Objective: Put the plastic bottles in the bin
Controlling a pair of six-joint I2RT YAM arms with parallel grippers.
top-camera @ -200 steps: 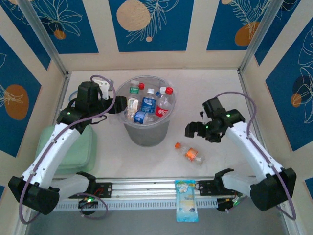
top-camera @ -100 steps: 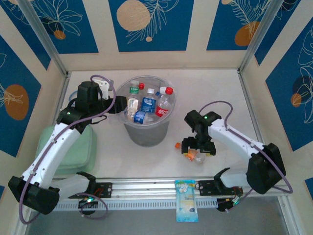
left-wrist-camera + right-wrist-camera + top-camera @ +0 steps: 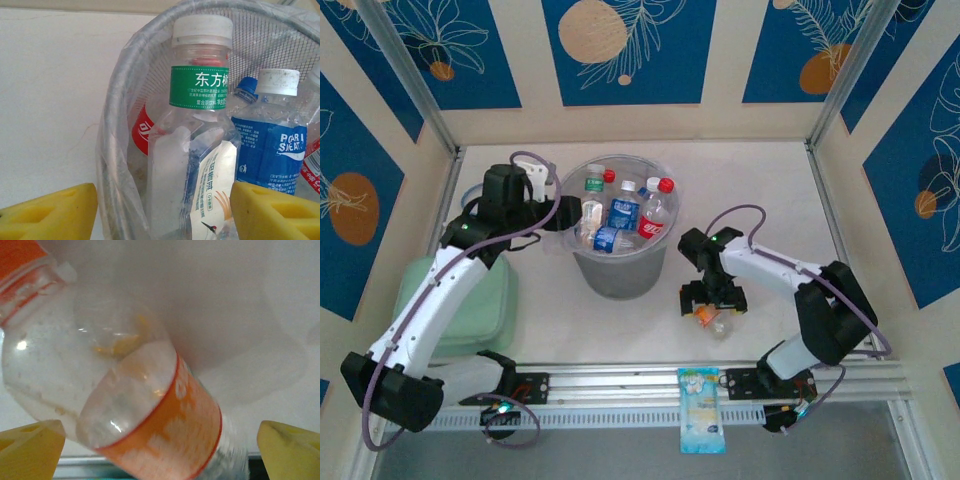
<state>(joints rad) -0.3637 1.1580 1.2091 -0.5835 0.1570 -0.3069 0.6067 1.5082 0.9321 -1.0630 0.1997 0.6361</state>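
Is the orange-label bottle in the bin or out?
Out: the orange-label bottle lies on its side on the table beside the bin, between the fingers of the open right gripper.

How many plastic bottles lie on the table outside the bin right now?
1: the orange-labelled bottle lies on the table right of the bin, inside the open right gripper. Others may be hidden from the cameras.

The right gripper [image 3: 712,298] was swung from its raised place at the right of the worktop [image 3: 760,180], leftward and nearer, and lowered over the orange-labelled bottle [image 3: 717,320]. The arm was folded, its elbow drawn back toward the base. The wide-open jaws were brought to either side of the bottle.
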